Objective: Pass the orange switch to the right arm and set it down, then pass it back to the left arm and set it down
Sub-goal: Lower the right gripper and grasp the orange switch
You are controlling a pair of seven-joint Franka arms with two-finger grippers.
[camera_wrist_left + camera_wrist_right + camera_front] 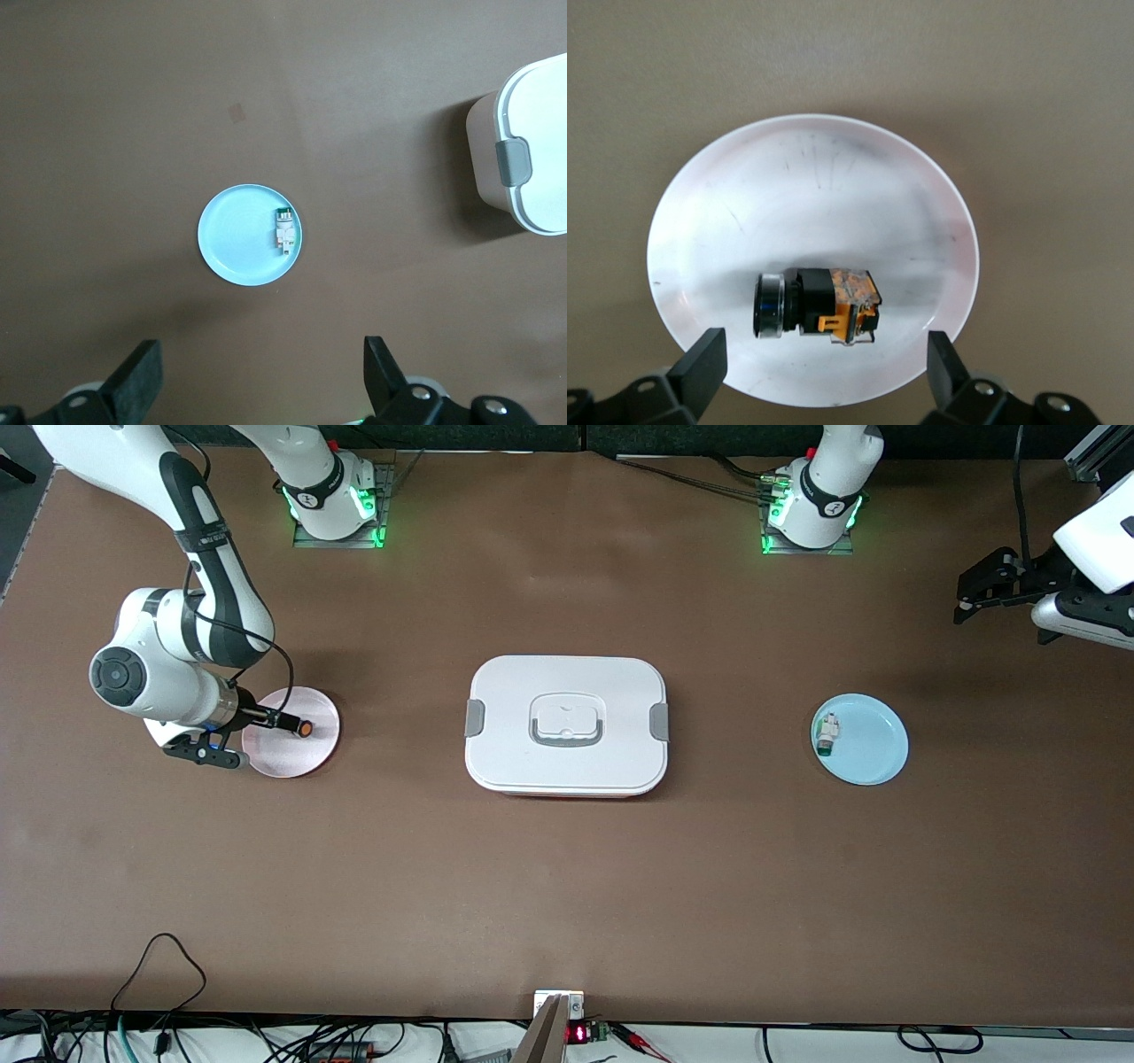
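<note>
The orange switch (299, 728) lies on its side on a pink plate (297, 760) toward the right arm's end of the table. My right gripper (217, 748) hangs low over that plate's edge. In the right wrist view its open jaws (822, 367) straddle empty air just short of the switch (819, 305), which rests on the plate (815, 195). The white lidded box (567, 726) stands at mid-table between the two plates. My left gripper (983, 589) waits open, high over the left arm's end of the table. The left wrist view shows its gripper (261, 376) holding nothing.
A light blue plate (877, 766) toward the left arm's end carries a small white-and-green part (827, 735). The left wrist view shows that plate (235, 239), the part (283, 230) and the box's clip side (532, 150). Cables run along the table edge nearest the front camera.
</note>
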